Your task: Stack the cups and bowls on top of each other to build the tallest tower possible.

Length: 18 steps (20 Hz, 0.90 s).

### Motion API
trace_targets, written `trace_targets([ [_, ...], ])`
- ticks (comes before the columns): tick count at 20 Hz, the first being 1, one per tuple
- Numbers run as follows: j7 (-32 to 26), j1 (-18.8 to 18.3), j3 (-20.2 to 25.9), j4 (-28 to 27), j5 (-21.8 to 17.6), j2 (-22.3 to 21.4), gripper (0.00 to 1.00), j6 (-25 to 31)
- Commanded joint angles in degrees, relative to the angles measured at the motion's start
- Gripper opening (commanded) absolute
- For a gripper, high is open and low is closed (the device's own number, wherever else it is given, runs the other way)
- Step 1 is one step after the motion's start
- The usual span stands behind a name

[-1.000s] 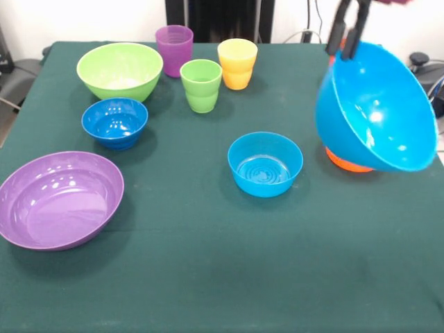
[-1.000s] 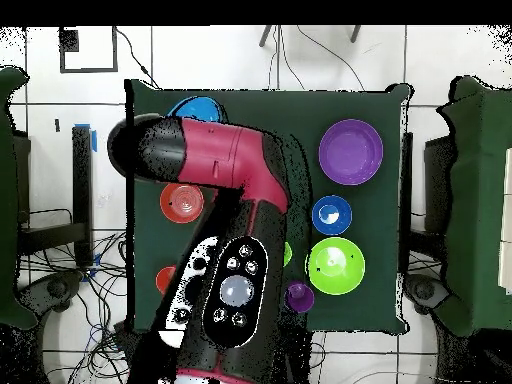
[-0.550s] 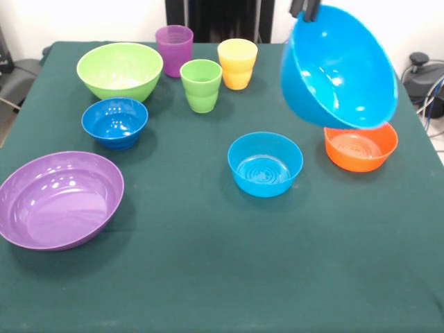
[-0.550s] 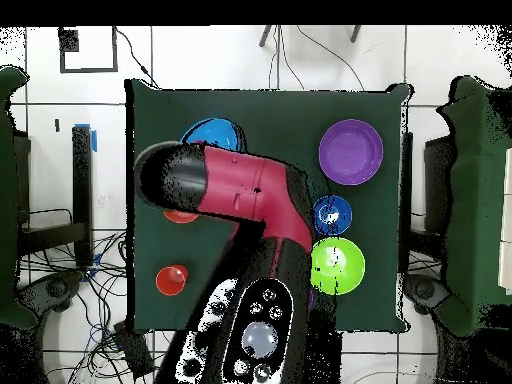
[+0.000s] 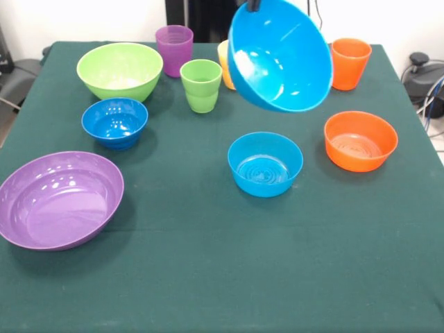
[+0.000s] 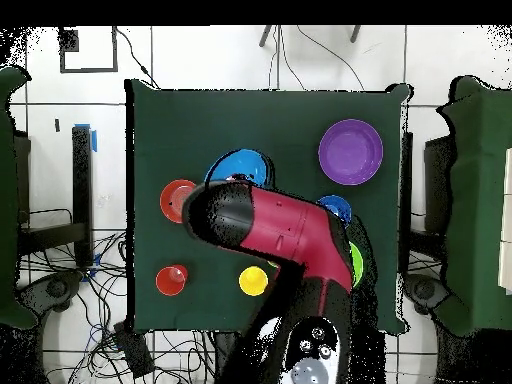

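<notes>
My gripper (image 5: 253, 4) shows only its tips at the top edge, shut on the rim of the large light blue bowl (image 5: 281, 59), which hangs tilted in the air with its opening toward the camera. That bowl (image 6: 238, 165) hides most of the yellow cup (image 5: 223, 55) and hovers behind and above the small light blue bowl (image 5: 265, 164). The small orange bowl (image 5: 361, 141) and the orange cup (image 5: 349, 64) stand to the right. The green cup (image 5: 201, 85) and purple cup (image 5: 174, 50) are upright at the back.
On the left stand the lime green bowl (image 5: 120, 70), the small dark blue bowl (image 5: 115, 123) and the large purple bowl (image 5: 60, 199). From overhead the red arm (image 6: 280, 230) covers the table's middle; the purple bowl (image 6: 351, 152) and yellow cup (image 6: 253, 281) show beside it.
The gripper has carried the large light blue bowl leftward in the front view, from over the orange bowl to in front of the yellow cup. The orange cup is now uncovered.
</notes>
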Motion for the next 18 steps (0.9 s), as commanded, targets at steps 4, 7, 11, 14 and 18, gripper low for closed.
trace_targets([
  [4,-4.4,-2.8,10.2,4.4,-4.7,2.1,0.00,-6.2],
  [7,-3.1,-2.5,10.3,3.2,-4.5,2.4,0.00,-5.2],
  [11,-1.0,-2.0,10.6,1.7,-4.4,3.5,0.00,-4.6],
  [14,-0.3,-1.9,10.9,1.4,-4.2,4.0,0.00,-4.7],
  [18,0.8,-1.7,11.4,0.8,-3.9,4.5,0.00,-4.6],
])
